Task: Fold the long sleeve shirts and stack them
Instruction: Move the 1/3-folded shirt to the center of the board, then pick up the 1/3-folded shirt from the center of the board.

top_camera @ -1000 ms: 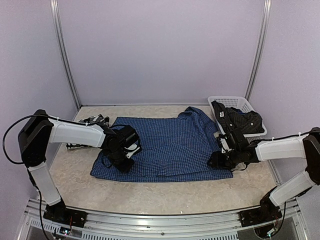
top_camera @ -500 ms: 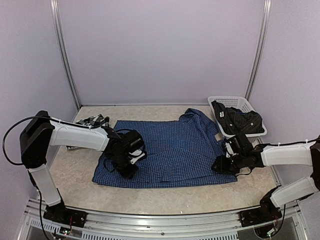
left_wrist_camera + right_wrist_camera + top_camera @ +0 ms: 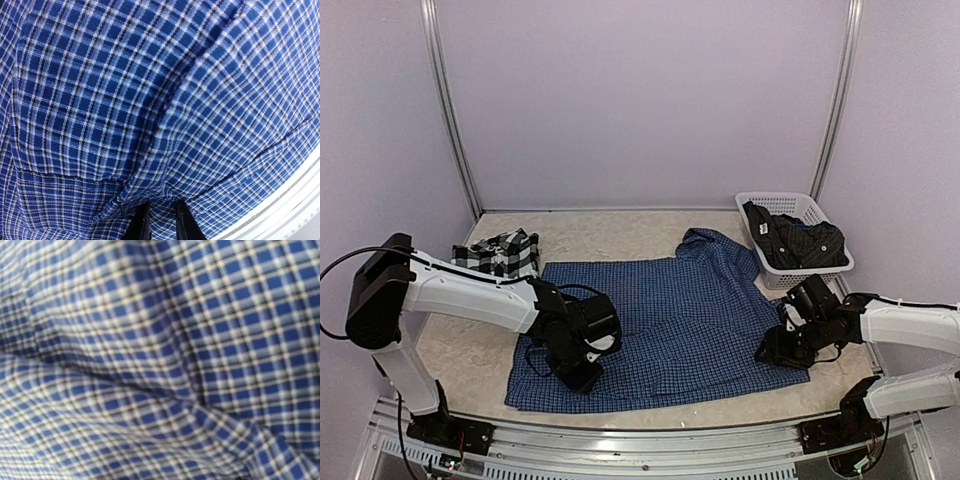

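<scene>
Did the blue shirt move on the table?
Yes. The blue shirt has slid toward the near edge: its front hem now lies closer to the metal rail than before.

The speckled beige bench (image 3: 620, 232) carries a blue checked shirt (image 3: 690, 310) spread flat across its middle, a folded black-and-white plaid shirt (image 3: 500, 252) at far left and a white basket (image 3: 790, 203) at far right.

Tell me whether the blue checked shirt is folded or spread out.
Spread out: the blue checked shirt lies as one broad sheet across the table, not as a compact folded bundle.
</scene>
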You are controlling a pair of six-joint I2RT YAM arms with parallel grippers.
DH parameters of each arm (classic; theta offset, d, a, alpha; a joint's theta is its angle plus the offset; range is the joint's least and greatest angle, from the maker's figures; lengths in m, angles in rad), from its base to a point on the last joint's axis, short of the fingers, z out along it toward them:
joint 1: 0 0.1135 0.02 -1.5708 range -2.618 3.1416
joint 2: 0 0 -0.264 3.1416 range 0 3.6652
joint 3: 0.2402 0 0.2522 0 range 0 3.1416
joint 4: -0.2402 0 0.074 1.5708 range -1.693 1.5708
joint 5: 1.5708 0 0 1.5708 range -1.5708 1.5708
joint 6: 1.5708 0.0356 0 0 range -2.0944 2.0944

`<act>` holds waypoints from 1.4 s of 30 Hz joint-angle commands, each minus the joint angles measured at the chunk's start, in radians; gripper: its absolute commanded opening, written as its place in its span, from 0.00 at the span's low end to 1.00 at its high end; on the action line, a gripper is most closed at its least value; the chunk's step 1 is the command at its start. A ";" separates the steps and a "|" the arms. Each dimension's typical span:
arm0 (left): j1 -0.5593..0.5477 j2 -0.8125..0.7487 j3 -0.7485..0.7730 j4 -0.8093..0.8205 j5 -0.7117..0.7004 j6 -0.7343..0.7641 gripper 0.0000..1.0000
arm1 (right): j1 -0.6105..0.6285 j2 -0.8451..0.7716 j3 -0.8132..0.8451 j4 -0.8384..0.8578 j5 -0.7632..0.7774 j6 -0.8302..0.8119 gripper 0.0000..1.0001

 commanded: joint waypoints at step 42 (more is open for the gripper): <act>0.699 0.191 0.424 0.360 0.020 0.120 0.75 | -0.141 1.006 1.225 0.093 0.049 -0.557 0.71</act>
